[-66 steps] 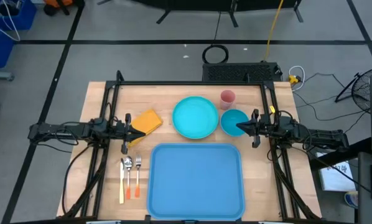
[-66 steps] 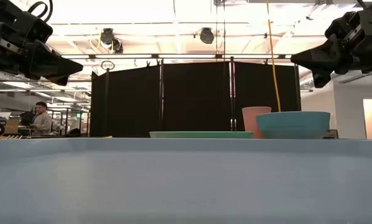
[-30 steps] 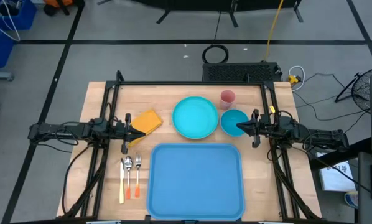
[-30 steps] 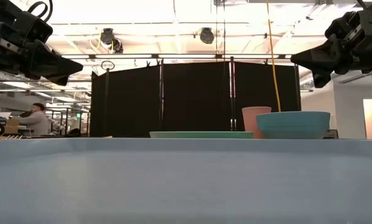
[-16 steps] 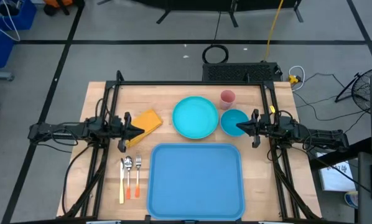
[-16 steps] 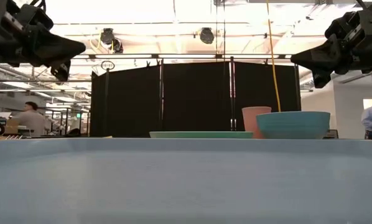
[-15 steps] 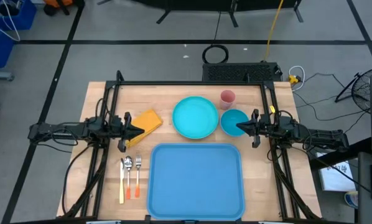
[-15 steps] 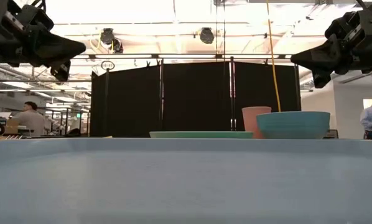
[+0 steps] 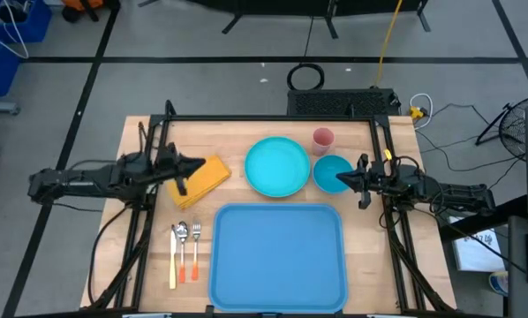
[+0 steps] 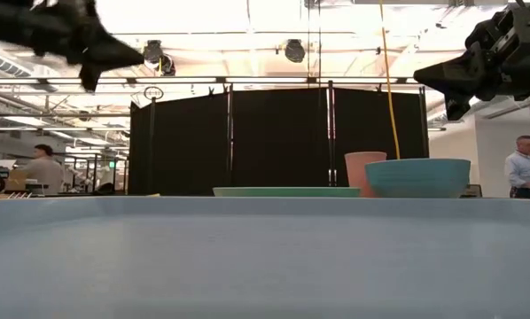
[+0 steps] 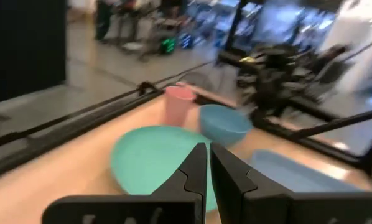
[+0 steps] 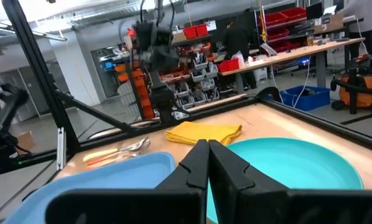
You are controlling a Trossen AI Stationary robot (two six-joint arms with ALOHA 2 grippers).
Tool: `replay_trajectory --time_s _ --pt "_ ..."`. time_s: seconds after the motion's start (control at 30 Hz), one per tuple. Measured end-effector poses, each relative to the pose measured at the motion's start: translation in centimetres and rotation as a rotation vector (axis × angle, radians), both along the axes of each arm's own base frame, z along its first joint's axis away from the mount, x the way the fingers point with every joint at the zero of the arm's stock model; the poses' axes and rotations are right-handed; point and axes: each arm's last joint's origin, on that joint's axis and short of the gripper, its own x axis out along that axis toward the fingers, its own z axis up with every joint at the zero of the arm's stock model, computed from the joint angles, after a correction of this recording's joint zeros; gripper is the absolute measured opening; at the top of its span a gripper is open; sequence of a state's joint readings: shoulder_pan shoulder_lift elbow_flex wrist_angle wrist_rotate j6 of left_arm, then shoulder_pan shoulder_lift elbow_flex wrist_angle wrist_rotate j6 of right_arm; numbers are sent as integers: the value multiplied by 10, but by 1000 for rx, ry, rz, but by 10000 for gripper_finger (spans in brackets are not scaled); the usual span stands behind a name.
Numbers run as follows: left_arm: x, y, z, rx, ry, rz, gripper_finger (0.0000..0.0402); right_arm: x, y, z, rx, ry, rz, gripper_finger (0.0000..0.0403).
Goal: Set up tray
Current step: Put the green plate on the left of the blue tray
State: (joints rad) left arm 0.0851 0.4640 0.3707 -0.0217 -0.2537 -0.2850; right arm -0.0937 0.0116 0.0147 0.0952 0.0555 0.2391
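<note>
The left gripper (image 9: 196,165) is held closed and empty above the yellow napkin (image 9: 209,174), partly hiding it; the right gripper (image 9: 341,179), likewise closed and empty, is held over the bowl (image 9: 328,168) beyond the tray (image 9: 278,254).

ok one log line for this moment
tray: empty | left gripper: shut, over yellow napkin | right gripper: shut, over bowl

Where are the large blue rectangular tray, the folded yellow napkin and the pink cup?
large blue rectangular tray (image 9: 278,254), high view, bare middle of its floor
folded yellow napkin (image 9: 210,173), high view, centre of the cloth
pink cup (image 9: 323,139), high view, its open mouth
</note>
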Motion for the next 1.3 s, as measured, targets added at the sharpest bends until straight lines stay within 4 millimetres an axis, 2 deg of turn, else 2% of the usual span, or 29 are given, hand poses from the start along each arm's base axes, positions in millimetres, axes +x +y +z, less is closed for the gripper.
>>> replay_trajectory --time_s 0.1,0.23,0.4,0.6,0.73,0.9,1.03,1.1,1.2,1.3 --pt "26 9 30 39 122 23 21 0 0 0 -1 -2 -2 0" --pt "73 32 58 75 324 58 19 0 0 0 -14 -1 -4 0" --pt "133 72 74 73 493 38 6 0 0 0 -50 3 -5 0" --pt "197 117 73 74 544 -51 23 0 0 0 -44 5 -1 0" --pt "227 144 53 5 690 -158 63 0 0 0 -42 9 -2 0" --pt "255 168 12 -59 850 -220 186 0 0 0 -42 9 -2 0" --pt "262 191 -17 -95 959 -115 295 0 0 0 -42 9 -3 0" --pt "262 201 -25 -112 986 -89 337 0 0 0 -42 9 -3 0" --pt "262 211 -31 -133 990 -68 377 0 0 0 -50 11 -4 0" --pt "260 216 -38 -164 1001 -58 390 0 0 0 -70 13 -5 0"
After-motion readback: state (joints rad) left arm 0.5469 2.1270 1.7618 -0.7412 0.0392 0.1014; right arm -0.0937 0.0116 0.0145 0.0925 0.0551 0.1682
